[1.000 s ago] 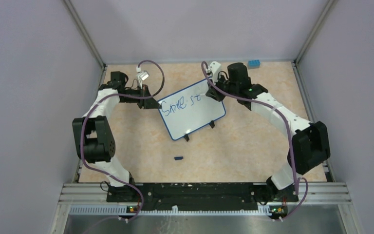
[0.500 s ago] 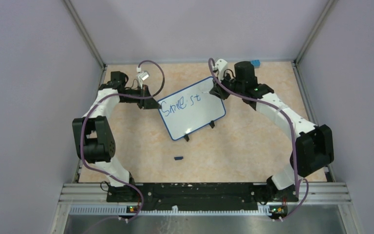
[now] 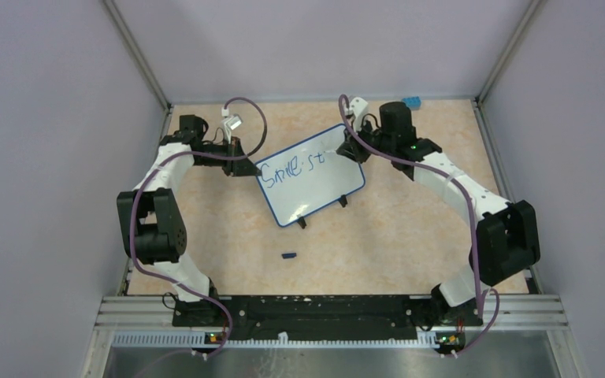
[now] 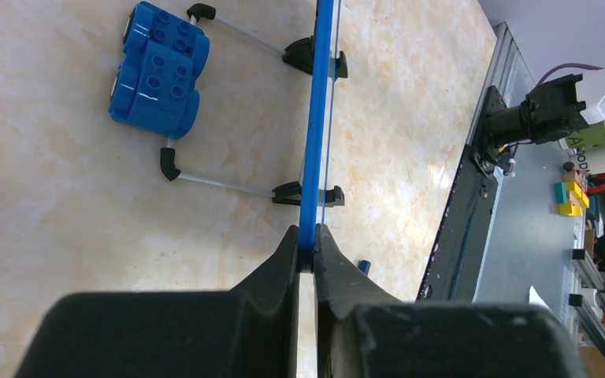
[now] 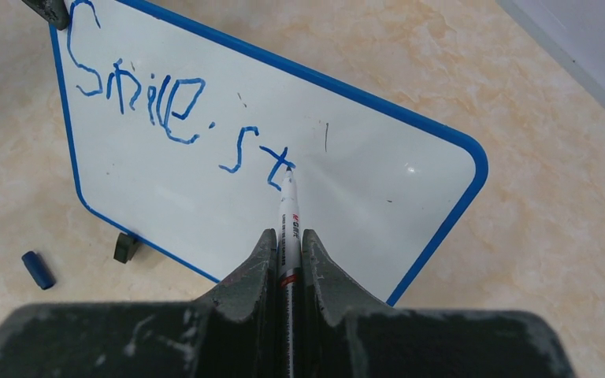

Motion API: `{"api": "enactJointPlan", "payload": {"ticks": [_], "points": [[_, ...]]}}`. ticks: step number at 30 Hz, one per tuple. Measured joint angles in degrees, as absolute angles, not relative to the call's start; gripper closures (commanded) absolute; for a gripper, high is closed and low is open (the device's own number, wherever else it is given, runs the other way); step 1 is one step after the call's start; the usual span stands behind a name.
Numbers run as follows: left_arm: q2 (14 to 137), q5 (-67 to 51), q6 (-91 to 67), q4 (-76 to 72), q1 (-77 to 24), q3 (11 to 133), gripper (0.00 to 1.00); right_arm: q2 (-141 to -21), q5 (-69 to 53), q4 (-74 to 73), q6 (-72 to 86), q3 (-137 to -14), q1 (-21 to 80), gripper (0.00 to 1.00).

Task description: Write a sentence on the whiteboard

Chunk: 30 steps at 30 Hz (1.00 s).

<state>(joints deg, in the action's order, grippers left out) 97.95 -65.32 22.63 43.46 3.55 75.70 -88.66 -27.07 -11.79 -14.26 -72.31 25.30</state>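
Note:
The whiteboard [image 3: 315,189] stands tilted on the table's far middle, white with a thin blue frame. Blue handwriting, the sentence [image 5: 165,110], reads "Smile st" along its top. My right gripper [image 5: 287,236] is shut on a white marker [image 5: 288,206], whose tip touches the board at the "t". From above, the right gripper [image 3: 352,148] sits at the board's upper right corner. My left gripper [image 4: 307,240] is shut on the board's blue frame [image 4: 313,118], seen edge-on. In the top view, that left gripper [image 3: 242,164] holds the board's left edge.
A small blue marker cap [image 3: 288,255] lies on the table in front of the board. A blue toy brick [image 3: 411,102] sits at the far right corner, behind the board [image 4: 157,71]. The board's black feet [image 3: 302,222] rest on the table. Walls close in three sides.
My right wrist has shifted a little to the right along the board's top edge with the marker. The left arm and the board have stayed still.

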Motion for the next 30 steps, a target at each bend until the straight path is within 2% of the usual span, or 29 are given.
{"api": "enactJointPlan", "payload": {"ticks": [30], "points": [[96.9,-63.3,22.1,42.9,2.1,75.7,1.00,-88.7,-32.7,-11.3,-9.8,-71.6,23.4,1.00]]}}
